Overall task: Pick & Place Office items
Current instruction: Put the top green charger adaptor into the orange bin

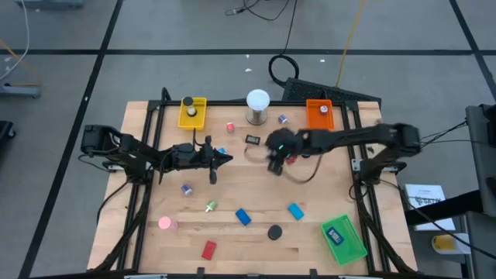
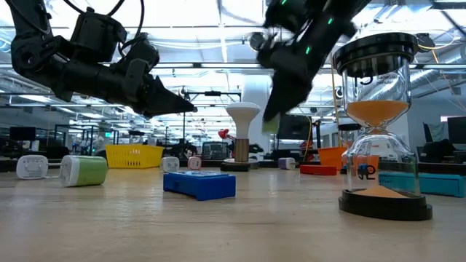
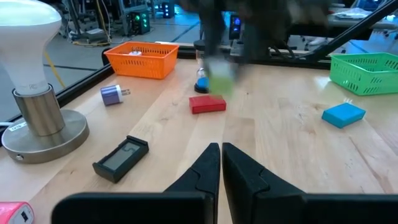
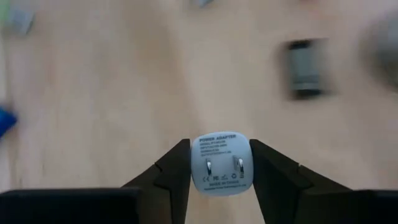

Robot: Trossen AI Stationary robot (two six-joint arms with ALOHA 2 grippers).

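My right gripper [image 4: 220, 158] hangs above the table's middle [image 1: 273, 163], shut on a small whitish power adapter [image 4: 221, 163]; in the low view the adapter is a pale green blur [image 2: 271, 124]. My left gripper [image 1: 227, 159] hovers left of centre, shut and empty [image 3: 221, 152]. Other office items lie flat on the wood: a red block [image 3: 207, 104] below the right gripper, another red block [image 1: 208, 249], blue blocks [image 1: 243, 217] [image 1: 295, 210], a pink round piece [image 1: 165, 223], a purple plug [image 1: 186, 188] and a small black display [image 1: 253, 139]. My right gripper pinches the adapter between its two fingers, one on each of two opposite sides [image 4: 196, 163]. The fingers slant down from the table's right. The adapter's flat face with the two metal prongs [image 4: 224, 167] is turned toward the wrist. It is lifted clear of the table.
A yellow tray [image 1: 192, 112] and an orange tray [image 1: 319, 113] stand at the far edge, with a white bulb on a metal base [image 1: 257, 105] between them. A green tray [image 1: 343, 239] sits near right. An hourglass [image 2: 378, 124] stands near the front.
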